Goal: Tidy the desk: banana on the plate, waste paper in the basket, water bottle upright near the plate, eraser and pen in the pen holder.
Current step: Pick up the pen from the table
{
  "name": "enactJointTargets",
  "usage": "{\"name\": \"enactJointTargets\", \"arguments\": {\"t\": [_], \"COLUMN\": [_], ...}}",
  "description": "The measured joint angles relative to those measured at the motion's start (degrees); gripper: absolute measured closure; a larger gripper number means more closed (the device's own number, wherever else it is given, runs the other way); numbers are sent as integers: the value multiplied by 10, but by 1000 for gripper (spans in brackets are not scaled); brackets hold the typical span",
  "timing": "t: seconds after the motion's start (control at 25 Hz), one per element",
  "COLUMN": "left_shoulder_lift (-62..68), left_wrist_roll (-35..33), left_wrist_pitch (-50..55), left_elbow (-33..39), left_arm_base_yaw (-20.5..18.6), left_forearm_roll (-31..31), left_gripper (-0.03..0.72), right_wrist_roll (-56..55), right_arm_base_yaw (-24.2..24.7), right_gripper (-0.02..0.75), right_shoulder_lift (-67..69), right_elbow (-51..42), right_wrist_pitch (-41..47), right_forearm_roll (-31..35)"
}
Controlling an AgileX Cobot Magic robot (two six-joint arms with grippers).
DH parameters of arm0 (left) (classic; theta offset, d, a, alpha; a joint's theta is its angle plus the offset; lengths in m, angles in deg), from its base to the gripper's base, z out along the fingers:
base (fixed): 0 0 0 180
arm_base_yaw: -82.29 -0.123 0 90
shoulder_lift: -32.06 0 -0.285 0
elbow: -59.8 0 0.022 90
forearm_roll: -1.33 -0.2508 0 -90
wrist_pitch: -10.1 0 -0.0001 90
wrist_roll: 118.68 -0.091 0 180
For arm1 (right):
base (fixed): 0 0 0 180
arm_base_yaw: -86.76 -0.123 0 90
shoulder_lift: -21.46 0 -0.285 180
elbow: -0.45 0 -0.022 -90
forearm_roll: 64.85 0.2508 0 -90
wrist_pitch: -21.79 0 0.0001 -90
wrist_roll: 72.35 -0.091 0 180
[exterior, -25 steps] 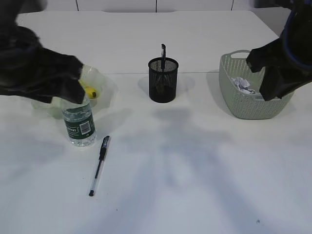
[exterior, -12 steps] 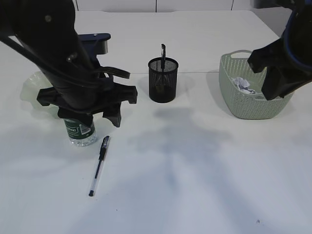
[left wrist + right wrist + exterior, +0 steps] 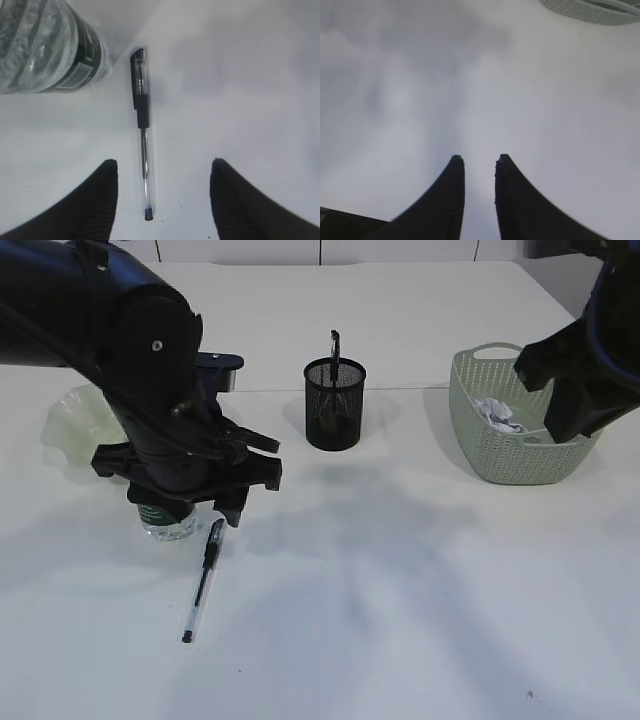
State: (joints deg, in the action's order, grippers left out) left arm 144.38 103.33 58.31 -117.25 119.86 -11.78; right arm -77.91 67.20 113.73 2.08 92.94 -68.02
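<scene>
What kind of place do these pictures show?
Probably a staged desk for a tidying test: a plain white table with a mesh pen holder, a loose pen and a basket holding crumpled paper.

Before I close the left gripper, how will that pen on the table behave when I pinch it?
The pen looks like a thin, round, clear plastic barrel, so it may roll or slip sideways. It is probably stiff and light. It lies flat below the open left gripper fingers, close to the water bottle, so a nudge could knock it.

A black-capped clear pen [image 3: 143, 145] lies flat just beside the upright water bottle [image 3: 47, 47].
</scene>
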Motion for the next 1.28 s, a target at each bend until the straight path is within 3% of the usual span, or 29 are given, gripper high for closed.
{"name": "enactJointTargets", "arguments": {"t": [1.28], "left_shoulder_lift": [99], "left_wrist_roll": [0], "left_wrist_pitch": [-71], "left_elbow": [-4], "left_arm_base_yaw": [-22], "left_forearm_roll": [-7], "left_gripper": [276], "right_wrist_roll": [10], "right_arm_base_yaw": [0], "right_gripper": [568], "right_shoulder_lift": [0], "right_elbow": [0], "right_wrist_pitch": [0], "right_forearm_roll": [-9]}}
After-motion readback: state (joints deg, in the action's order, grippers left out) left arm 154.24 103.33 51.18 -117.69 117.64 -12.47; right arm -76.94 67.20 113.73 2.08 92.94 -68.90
